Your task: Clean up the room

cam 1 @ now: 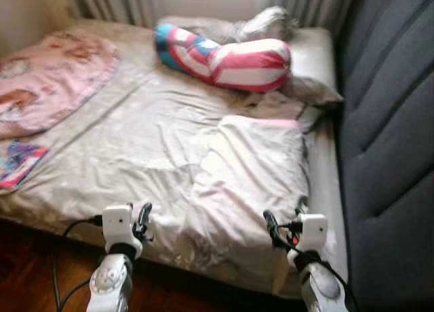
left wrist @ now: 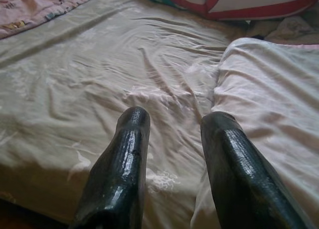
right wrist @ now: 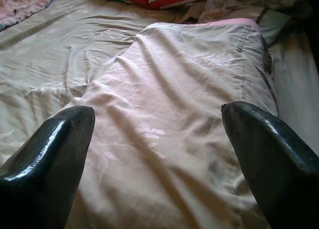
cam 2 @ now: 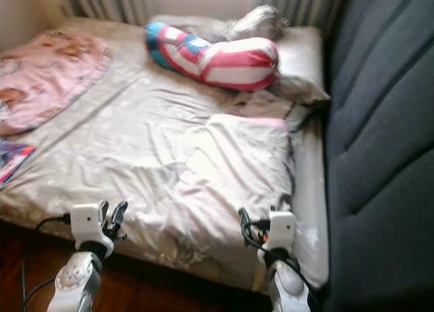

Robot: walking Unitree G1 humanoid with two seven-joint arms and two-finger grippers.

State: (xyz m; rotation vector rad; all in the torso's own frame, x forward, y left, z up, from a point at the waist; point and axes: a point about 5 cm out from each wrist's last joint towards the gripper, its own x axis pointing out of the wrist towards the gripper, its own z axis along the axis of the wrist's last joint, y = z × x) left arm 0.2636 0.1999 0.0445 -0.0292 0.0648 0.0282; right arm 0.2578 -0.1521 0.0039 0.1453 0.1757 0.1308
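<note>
At bed's near edge: folded blanket [cam 1: 251, 183] lies dead ahead of right claw [right wrist: 157, 139].
Long axis runs away twd pillows; right claw spread wide, nearer; left claw [left wrist: 172, 154] spread, alongside.

you're looking at a beige sheet [cam 1: 135, 135] with a faint pale floral print and a pale pink folded blanket [cam 1: 251, 169]. the bolster [cam 1: 224, 57] is red-and-white striped with teal, the quilt [cam 1: 47, 81] pink with cartoon figures, the headboard [cam 1: 393, 142] dark grey.

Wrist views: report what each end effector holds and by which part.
Nothing is held. The left end effector and right end effector are both open, hovering over the rumpled bedding at the bed's near edge.
</note>
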